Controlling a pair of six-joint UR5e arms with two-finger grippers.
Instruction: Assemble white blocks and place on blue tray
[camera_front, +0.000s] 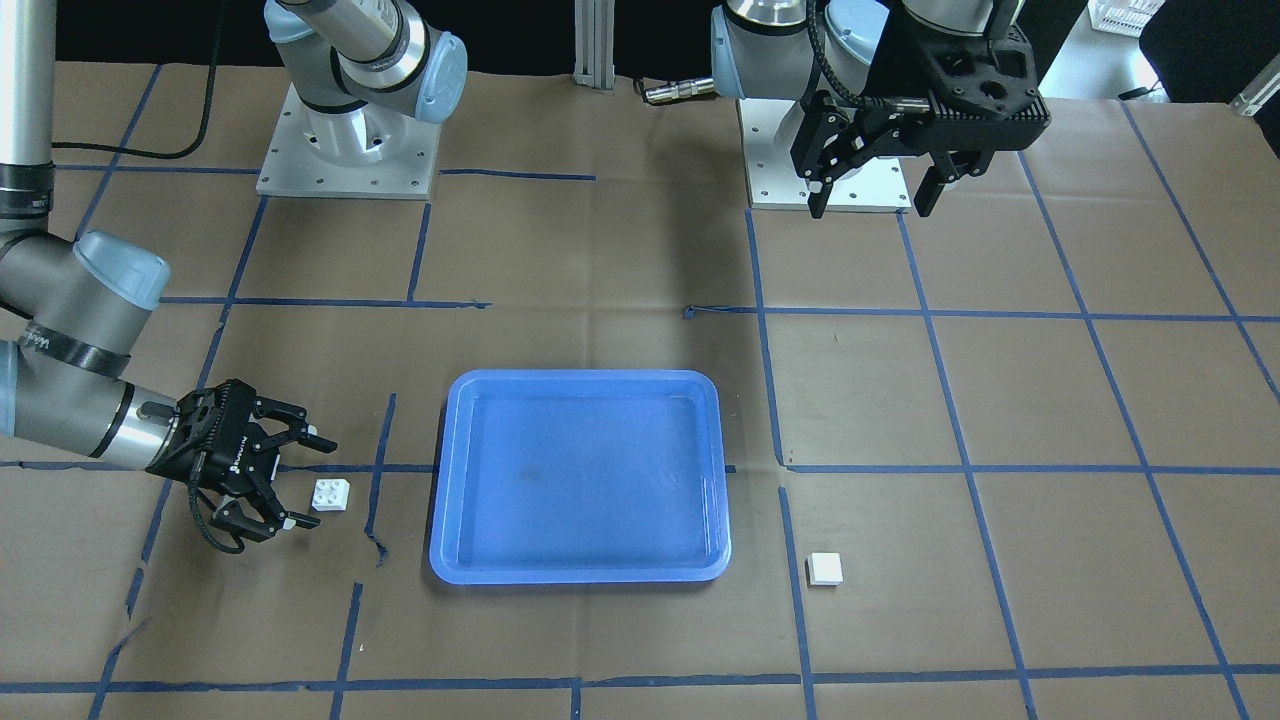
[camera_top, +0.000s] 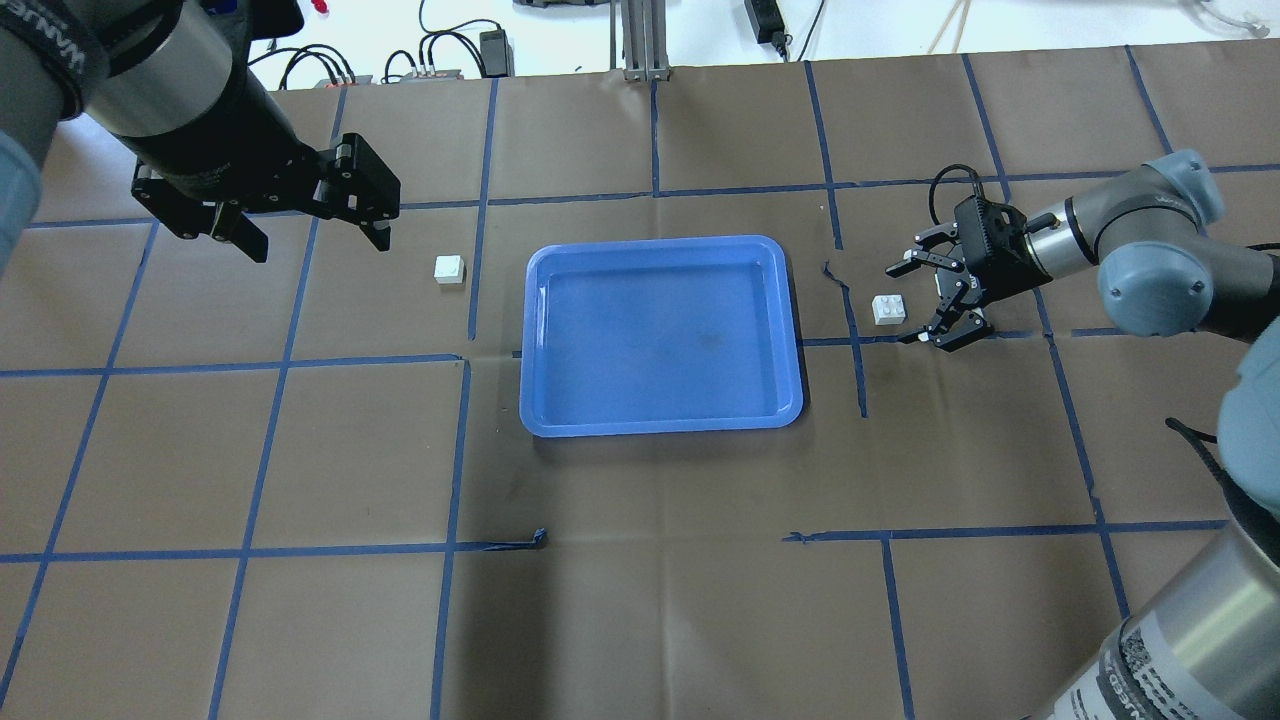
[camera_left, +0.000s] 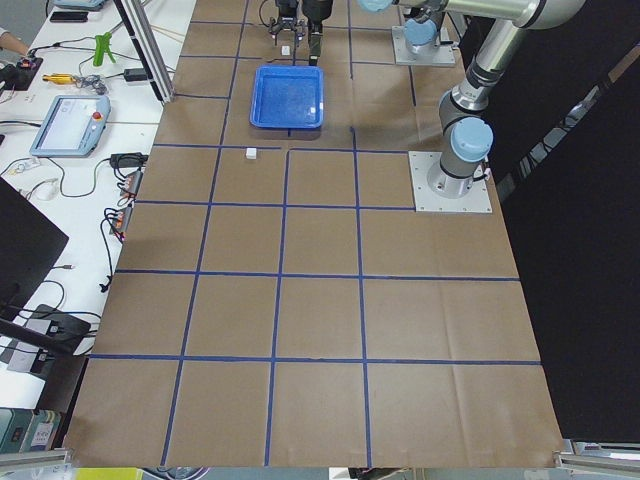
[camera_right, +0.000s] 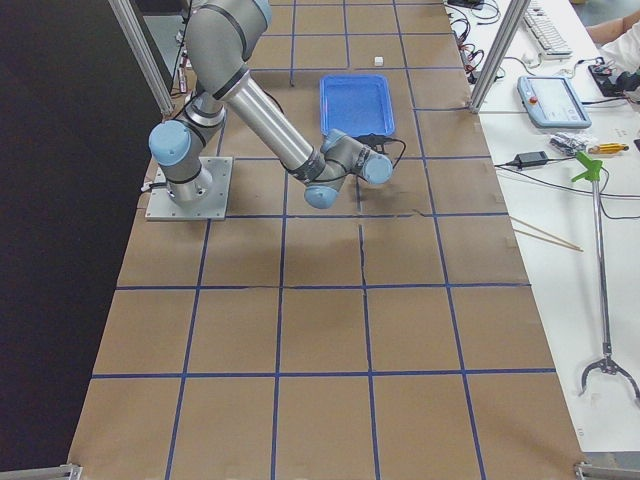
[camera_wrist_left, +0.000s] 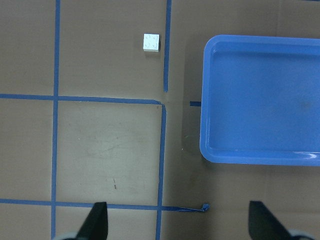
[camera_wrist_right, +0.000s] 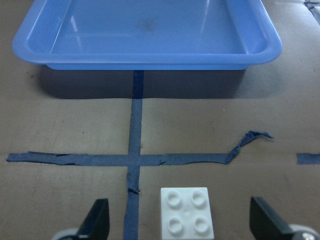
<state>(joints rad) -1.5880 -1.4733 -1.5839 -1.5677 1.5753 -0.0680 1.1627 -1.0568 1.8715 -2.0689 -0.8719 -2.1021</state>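
Note:
The blue tray (camera_top: 655, 242) lies empty mid-table; its rim also shows in the front view (camera_front: 580, 377) and both wrist views (camera_wrist_left: 206, 100) (camera_wrist_right: 145, 59). One white block (camera_top: 889, 309) (camera_front: 331, 494) sits studs up on the paper to the tray's right. My right gripper (camera_top: 898, 305) (camera_front: 315, 482) is open and low, with its fingers on either side of this block (camera_wrist_right: 186, 212), not touching it. The other white block (camera_top: 449, 269) (camera_front: 824, 568) (camera_wrist_left: 151, 42) lies to the tray's left. My left gripper (camera_top: 318, 245) (camera_front: 870, 208) is open, empty and high above the table.
Brown paper with a blue tape grid covers the table. A torn, lifted tape strip (camera_wrist_right: 250, 139) lies between the right block and the tray. The arm base plates (camera_front: 345, 150) (camera_front: 830, 170) stand at the robot's side. A bench with a teach pendant (camera_left: 70, 125) runs along the far edge.

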